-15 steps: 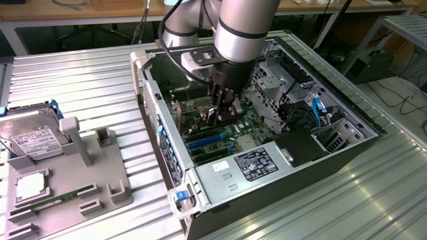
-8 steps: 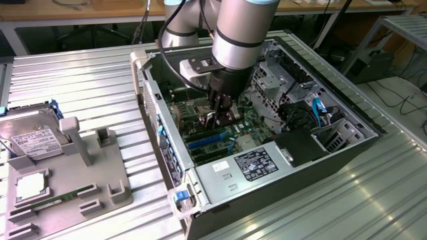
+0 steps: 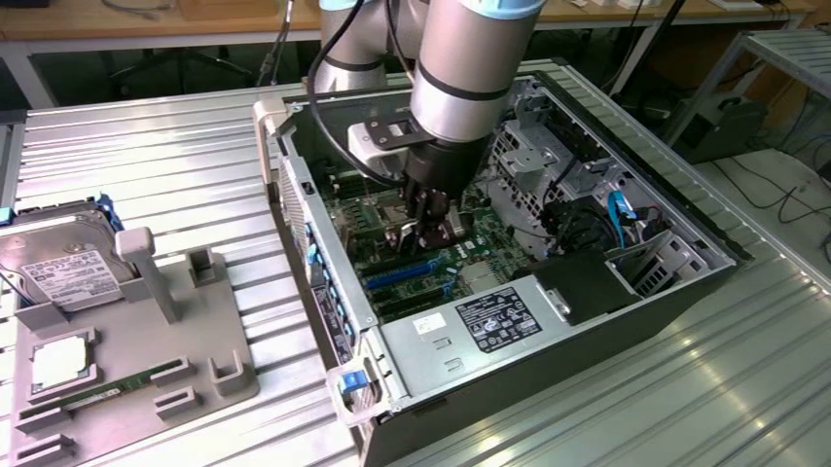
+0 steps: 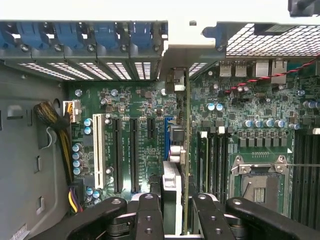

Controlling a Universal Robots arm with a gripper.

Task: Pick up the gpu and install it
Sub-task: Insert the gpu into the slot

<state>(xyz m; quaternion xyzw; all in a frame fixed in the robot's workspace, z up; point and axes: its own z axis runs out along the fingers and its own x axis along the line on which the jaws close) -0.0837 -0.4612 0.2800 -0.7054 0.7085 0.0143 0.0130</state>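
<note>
Hand (image 4: 179, 202) gripping gpu (image 4: 173, 182) edge-on, above green motherboard (image 4: 250, 105) slots

hidden: gpu (image 4: 172, 187) faces (edge-on in wrist view) | cut off: hard drive (image 3: 58, 268), exterior view's left edge

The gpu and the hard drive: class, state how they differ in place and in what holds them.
The gpu is inside the computer case, over the motherboard; the hard drive sits outside it, on the grey holder. The gripper clamps the gpu; nothing grips the hard drive. Both are computer parts.
</note>
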